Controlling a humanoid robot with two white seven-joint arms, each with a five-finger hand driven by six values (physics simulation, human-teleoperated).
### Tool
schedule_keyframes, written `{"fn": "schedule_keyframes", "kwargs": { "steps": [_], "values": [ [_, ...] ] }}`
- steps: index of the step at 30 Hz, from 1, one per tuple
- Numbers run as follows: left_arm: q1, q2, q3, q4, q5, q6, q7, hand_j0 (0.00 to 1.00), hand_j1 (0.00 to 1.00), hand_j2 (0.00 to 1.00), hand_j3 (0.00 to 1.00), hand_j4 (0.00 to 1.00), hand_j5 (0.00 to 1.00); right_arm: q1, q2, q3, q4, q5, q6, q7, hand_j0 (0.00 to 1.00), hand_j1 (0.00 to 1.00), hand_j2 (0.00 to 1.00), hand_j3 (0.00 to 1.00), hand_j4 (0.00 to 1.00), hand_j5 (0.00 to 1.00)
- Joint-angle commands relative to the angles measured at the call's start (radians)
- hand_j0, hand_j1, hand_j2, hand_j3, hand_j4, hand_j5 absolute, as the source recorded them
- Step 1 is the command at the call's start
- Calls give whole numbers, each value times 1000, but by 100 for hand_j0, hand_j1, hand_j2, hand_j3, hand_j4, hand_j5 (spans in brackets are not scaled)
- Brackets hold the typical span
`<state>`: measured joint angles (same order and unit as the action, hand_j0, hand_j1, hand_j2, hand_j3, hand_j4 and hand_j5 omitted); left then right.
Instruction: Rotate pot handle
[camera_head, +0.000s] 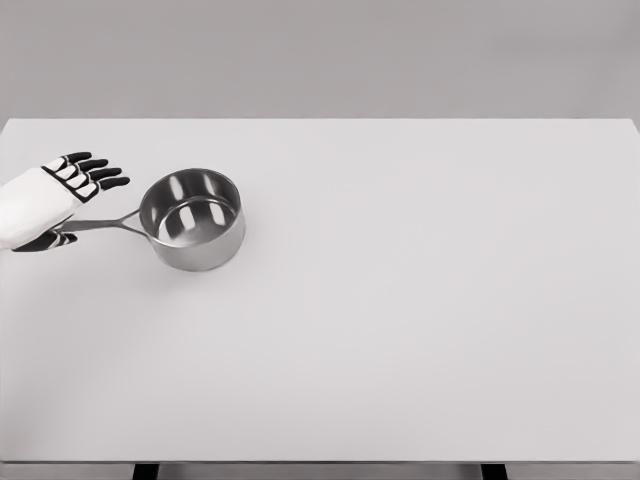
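The left hand (60, 200) comes in at the surface's left edge, toward the far corner. Its dark fingers (95, 172) are spread and point toward the pot, above the handle (100, 225), while the thumb lies below it; whether anything grips the handle cannot be told. The thin metal handle runs from the hand rightward to the steel pot (192, 218), which stands upright and empty near the left edge of the white surface (420, 300).
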<state>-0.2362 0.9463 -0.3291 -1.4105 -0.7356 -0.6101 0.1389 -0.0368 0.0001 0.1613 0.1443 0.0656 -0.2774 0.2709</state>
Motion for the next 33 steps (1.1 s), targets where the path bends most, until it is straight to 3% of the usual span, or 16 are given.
{"fn": "schedule_keyframes", "kwargs": {
  "steps": [1,33],
  "values": [
    [-2,2,1,1,7,-1,1,100,100,100,100,100,100,0,0,0,0,0,0,1,100,100,100,100,100,100],
    [-20,0,41,7,-47,-1,1,100,100,100,100,100,100,0,0,0,0,0,0,1,100,100,100,100,100,100]
  ]
}}
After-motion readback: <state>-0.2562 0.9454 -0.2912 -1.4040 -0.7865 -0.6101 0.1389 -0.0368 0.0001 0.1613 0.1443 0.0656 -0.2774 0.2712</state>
